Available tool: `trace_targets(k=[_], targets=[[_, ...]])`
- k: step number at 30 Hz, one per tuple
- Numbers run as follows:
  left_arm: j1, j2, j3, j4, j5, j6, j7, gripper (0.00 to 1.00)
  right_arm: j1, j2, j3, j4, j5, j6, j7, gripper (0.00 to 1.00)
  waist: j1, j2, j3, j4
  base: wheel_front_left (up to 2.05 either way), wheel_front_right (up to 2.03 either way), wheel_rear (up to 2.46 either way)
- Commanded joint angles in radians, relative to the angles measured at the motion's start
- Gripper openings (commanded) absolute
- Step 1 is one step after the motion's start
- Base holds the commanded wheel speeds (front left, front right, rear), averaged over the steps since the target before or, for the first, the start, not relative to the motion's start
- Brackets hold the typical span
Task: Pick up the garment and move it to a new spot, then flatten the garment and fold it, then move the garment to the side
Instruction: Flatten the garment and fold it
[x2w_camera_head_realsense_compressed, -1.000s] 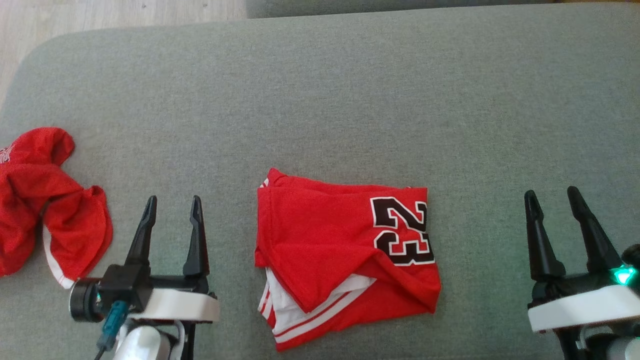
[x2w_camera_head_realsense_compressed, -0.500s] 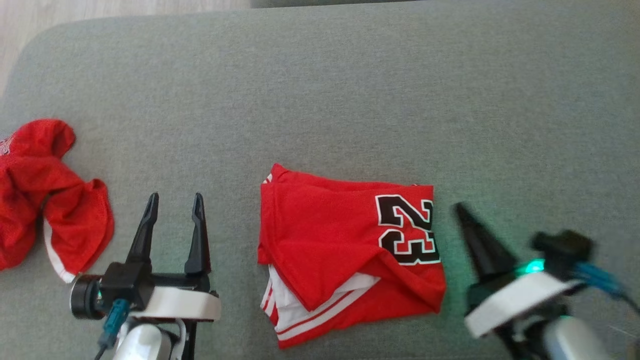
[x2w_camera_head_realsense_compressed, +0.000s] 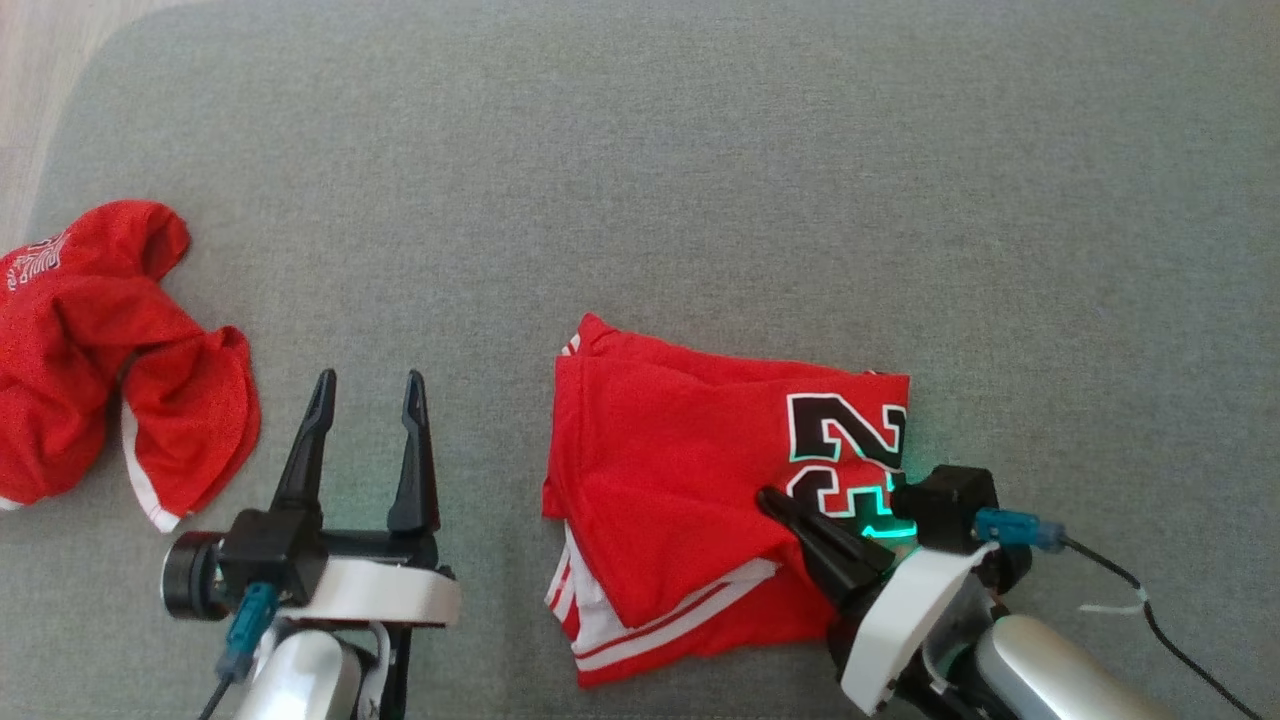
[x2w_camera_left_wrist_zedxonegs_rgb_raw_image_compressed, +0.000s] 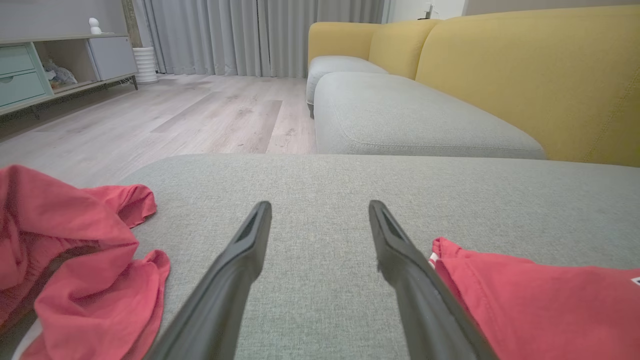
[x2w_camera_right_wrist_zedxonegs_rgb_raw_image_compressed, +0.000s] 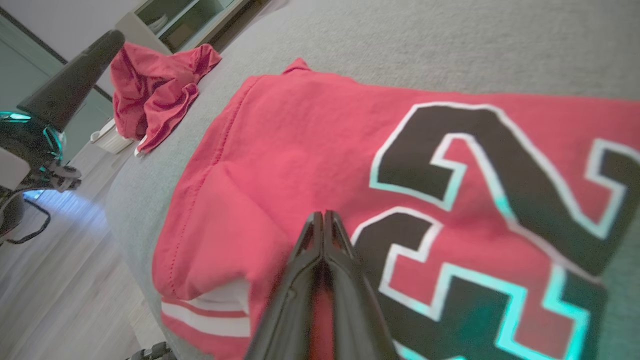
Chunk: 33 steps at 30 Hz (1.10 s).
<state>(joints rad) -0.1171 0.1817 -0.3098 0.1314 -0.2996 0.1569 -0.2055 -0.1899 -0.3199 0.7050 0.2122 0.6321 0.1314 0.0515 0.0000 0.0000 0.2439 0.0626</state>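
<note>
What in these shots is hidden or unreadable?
- Head view: the right claw covers part of the number on the folded jersey.
- Head view: the crumpled red garment is cut by the left edge; its white print is too small.
- Right wrist view: whether the shut claw pinches cloth is unclear.

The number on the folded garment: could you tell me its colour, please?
The number is black with a white outline; right wrist view shows it best.
</note>
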Motion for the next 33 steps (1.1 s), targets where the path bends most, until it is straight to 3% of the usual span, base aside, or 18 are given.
trace_targets(k=[1,14,22,23,24,28,33], targets=[[-0.038,0.009,0.029,-0.019,-0.009,-0.004,-0.012,1.0,-0.028,-0.022,0.041,-0.023,0.023,-0.001,-0.013,0.0,0.0,0.0,0.001,0.002,0.0,0.0,0.0],[-0.044,0.005,0.023,-0.005,-0.02,-0.004,-0.025,1.0,-0.091,-0.078,0.255,-0.044,0.11,-0.001,0.062,0.0,0.0,0.0,0.002,0.007,0.0,0.0,0.0],[-0.03,0.008,0.026,0.002,-0.029,0.001,-0.028,1.0,-0.081,-0.099,0.233,-0.116,0.131,-0.001,0.084,0.0,0.0,0.0,-0.013,-0.003,0.0,0.0,0.0],[-0.025,0.01,0.028,0.003,-0.03,0.003,-0.028,1.0,-0.08,-0.102,0.209,-0.141,0.124,-0.001,0.071,0.27,0.0,0.0,-0.018,-0.007,0.0,0.0,0.0],[-0.021,0.012,0.029,0.004,-0.031,0.005,-0.028,1.0,-0.076,-0.102,0.177,-0.167,0.114,-0.001,0.054,1.0,0.0,0.0,-0.024,-0.011,0.0,0.0,0.0],[0.0,0.021,0.036,0.0,-0.034,0.017,-0.022,1.0,-0.033,-0.07,-0.054,-0.233,0.016,-0.001,-0.04,1.0,0.0,0.0,-0.05,-0.032,0.0,0.0,0.0],[0.016,0.036,0.043,-0.013,-0.035,0.033,-0.002,1.0,0.064,0.045,-0.368,-0.309,-0.175,-0.001,-0.111,1.0,0.0,0.0,-0.083,-0.047,0.0,0.0,0.0]])
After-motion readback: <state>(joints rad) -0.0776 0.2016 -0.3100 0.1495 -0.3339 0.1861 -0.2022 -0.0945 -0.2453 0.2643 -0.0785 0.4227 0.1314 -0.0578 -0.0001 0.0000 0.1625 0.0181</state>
